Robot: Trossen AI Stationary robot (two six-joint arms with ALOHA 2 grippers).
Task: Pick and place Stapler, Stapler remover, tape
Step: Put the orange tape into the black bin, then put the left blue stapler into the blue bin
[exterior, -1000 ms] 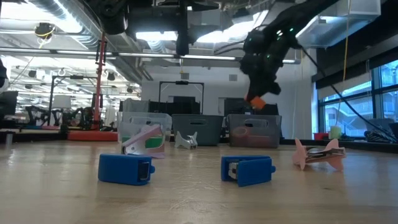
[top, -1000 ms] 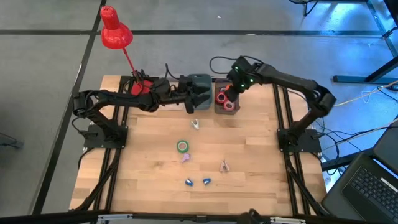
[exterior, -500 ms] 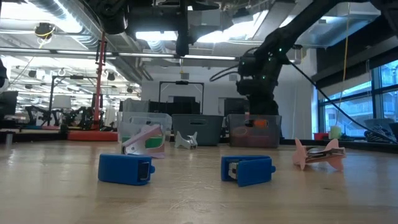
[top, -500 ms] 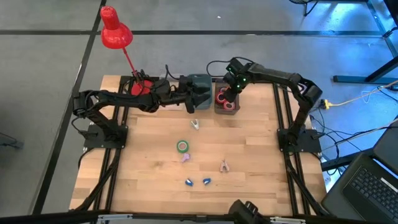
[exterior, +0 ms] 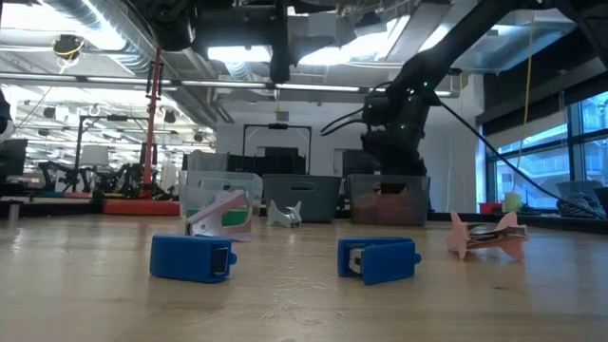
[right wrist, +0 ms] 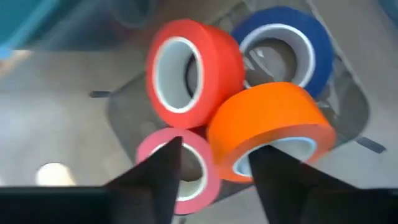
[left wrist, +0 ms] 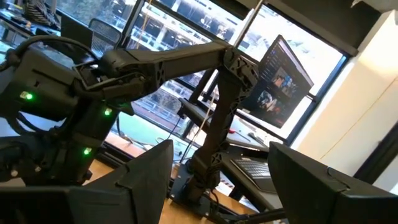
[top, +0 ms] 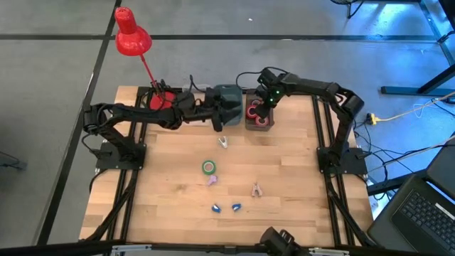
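Observation:
My right gripper (right wrist: 214, 155) points down into the mesh bin (top: 258, 122) at the table's far edge, fingers apart. Just past them an orange tape roll (right wrist: 267, 124) lies tilted on a red roll (right wrist: 193, 71), a pink roll (right wrist: 186, 168) and a blue roll (right wrist: 283, 43). My left gripper (top: 217, 119) hovers open and level high over the grey bin (top: 227, 99), holding nothing. A green tape ring (top: 208, 167), a pink stapler remover (top: 256, 189), a white one (top: 223, 141) and two small blue staplers (top: 215, 208) (top: 235, 207) rest flat on the table. My right gripper stands open from above over the orange roll's lower rim (right wrist: 273, 152). One finger (right wrist: 283, 177) overlaps that rim in the wrist view, and I cannot tell whether it touches. The roll rests on the other rolls in the bin.
A clear bin (exterior: 220, 195) stands left of the grey bin along the far edge. A red lamp (top: 131, 35) rises behind the far left corner. The wooden table (top: 298, 178) is bare around the small things at its middle.
My right gripper has gone down into the mesh bin and tipped steeper. The orange roll, which hung at its fingertips above the bin a second ago, came down with it and now lies on the other rolls.

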